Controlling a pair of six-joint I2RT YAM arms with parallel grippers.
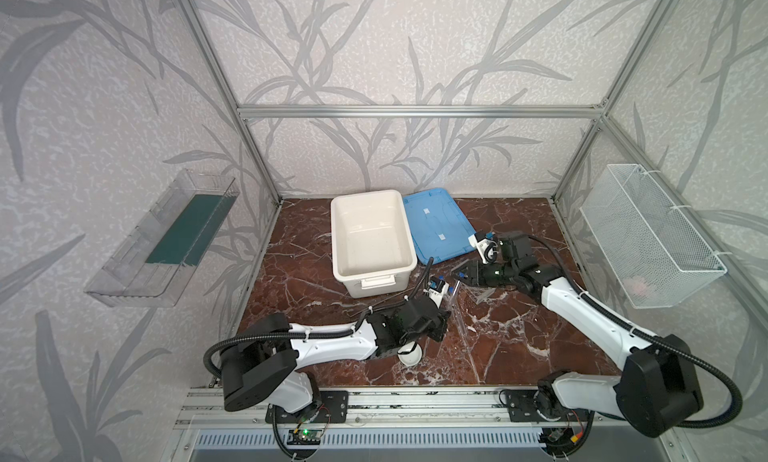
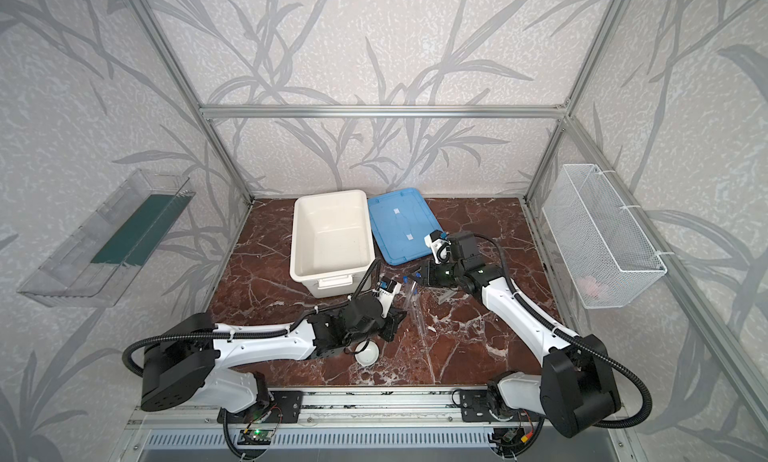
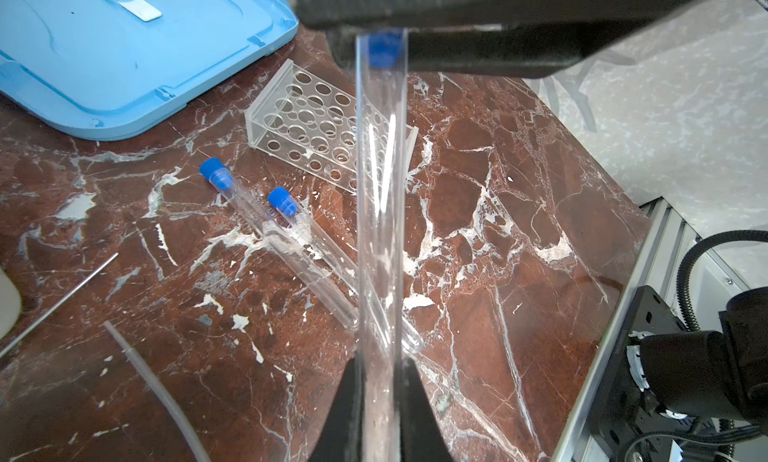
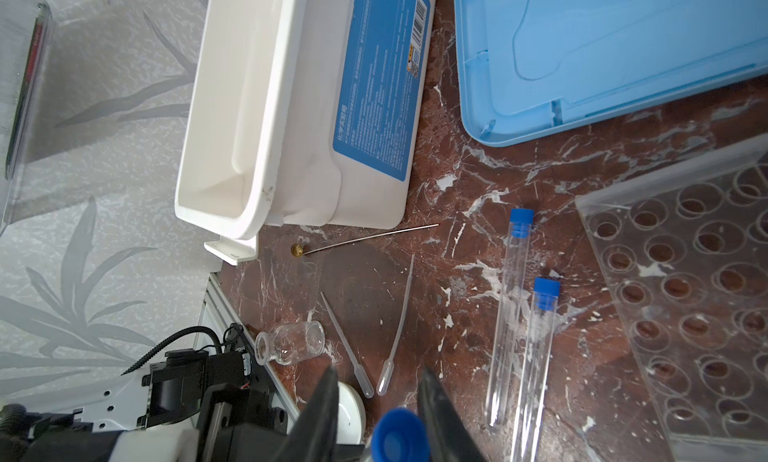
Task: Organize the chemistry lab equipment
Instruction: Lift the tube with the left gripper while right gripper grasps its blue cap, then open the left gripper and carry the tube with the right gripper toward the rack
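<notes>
My left gripper point(image 3: 380, 360) is shut on the lower end of a clear test tube point(image 3: 380, 231) and holds it up off the marble. Its blue cap point(image 4: 399, 435) sits between the jaws of my right gripper point(image 4: 379, 368), which stand narrowed around it. One finger is at the cap, and a gap shows on the other side. Two more blue-capped tubes point(image 3: 266, 227) point(image 3: 320, 244) lie side by side beside the clear rack point(image 3: 307, 123). A small glass jar point(image 4: 291, 341), two droppers point(image 4: 347, 347), a thin rod point(image 4: 365, 237) and a white dish point(image 1: 409, 358) lie near the left arm.
The white tub point(image 1: 370, 235) stands open at the back, with its blue lid point(image 1: 436, 227) flat beside it. A wire basket point(image 1: 648, 235) hangs on the right wall and a clear shelf point(image 1: 162, 239) on the left wall.
</notes>
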